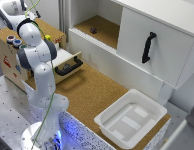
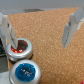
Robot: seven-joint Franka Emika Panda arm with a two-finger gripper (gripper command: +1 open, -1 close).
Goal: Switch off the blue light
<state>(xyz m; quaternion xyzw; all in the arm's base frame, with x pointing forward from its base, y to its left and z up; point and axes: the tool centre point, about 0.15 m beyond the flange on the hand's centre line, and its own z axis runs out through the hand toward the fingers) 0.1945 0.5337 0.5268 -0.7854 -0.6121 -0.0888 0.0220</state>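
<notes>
Your pincer (image 2: 41,31) is spread wide in the wrist view, its two pale fingers (image 2: 8,30) well apart and holding nothing, with bare cork surface between them. Just beside one finger you see the red button (image 2: 20,49), round with a silvery rim, and next to that the blue light (image 2: 27,73), a round blue lamp-button in the same kind of rim. Neither finger touches the blue light; the nearer finger's tip stands close by the red button's rim.

In the exterior view the pincer itself is hidden behind the arm (image 1: 39,60), so you cannot judge it there. The two buttons sit side by side on top of the wooden box (image 1: 9,55) at the exterior view's left, the blue light (image 1: 17,43) just under the arm's upper joint. Beside the box a drawer (image 1: 67,64) with a black handle stands pulled out. The cork worktop (image 1: 92,92) runs on toward a white tray (image 1: 131,117) near its front edge, and behind it stands a white cabinet (image 1: 152,45) with a black handle.
</notes>
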